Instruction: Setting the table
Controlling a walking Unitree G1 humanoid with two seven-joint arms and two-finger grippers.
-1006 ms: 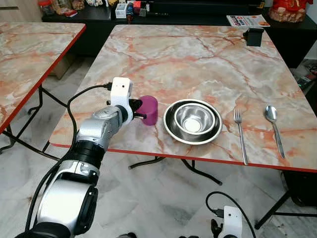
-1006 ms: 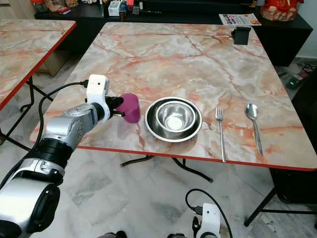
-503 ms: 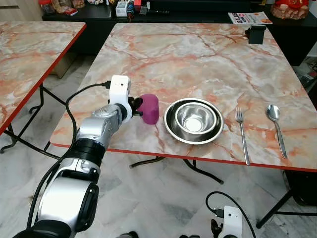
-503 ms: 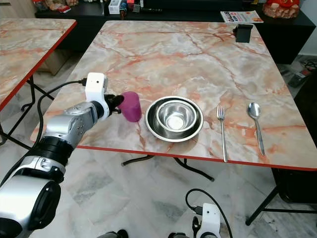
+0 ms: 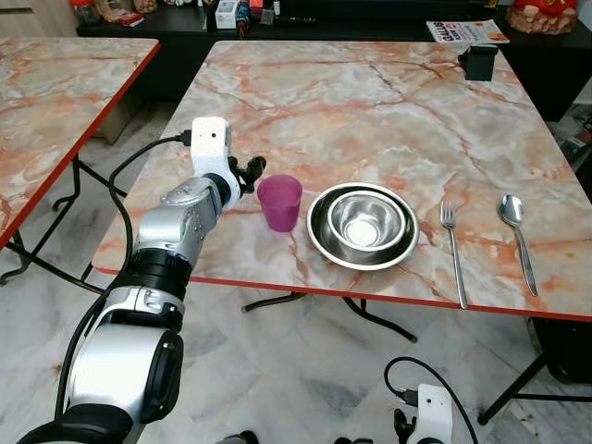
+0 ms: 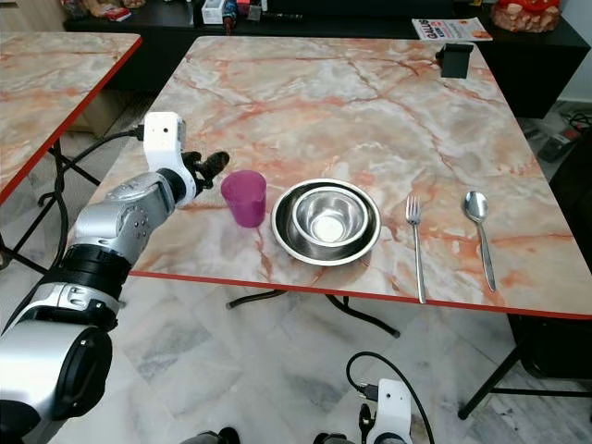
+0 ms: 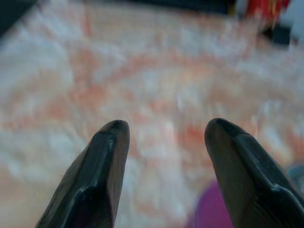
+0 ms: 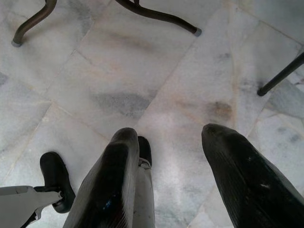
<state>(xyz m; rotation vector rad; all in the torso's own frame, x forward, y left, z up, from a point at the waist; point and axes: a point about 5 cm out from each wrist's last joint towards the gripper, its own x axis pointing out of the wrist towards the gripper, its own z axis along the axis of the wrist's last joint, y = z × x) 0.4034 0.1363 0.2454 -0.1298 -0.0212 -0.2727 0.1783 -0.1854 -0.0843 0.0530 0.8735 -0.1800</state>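
Since the earlier frames the left gripper (image 5: 248, 170) has let go of the small purple plastic cup (image 5: 279, 202) and drawn back toward the robot's left — the cup, which was tilted on its side between the fingers, now stands upright with its mouth up on the marble-patterned tabletop with the red edge (image 5: 370, 102). The jaws of the left gripper are spread apart and hold nothing; in the left wrist view the two black fingers (image 7: 102, 175) frame blurred marble, with a patch of the purple cup low between them. The cup sits just beside the shallow round stainless-steel plate (image 5: 319, 236), on its left, near the table's front edge and apart from the gripper. A smaller stainless-steel bowl (image 5: 362, 220) rests inside the plate. To the right of the plate lies a silver fork (image 5: 451, 250), and further right a silver spoon (image 5: 516, 236), both pointing away from the robot. The right gripper (image 8: 166, 180) hangs idle below the tabletop over the grey tiled floor (image 8: 142, 90) — its jaws are apart and empty.
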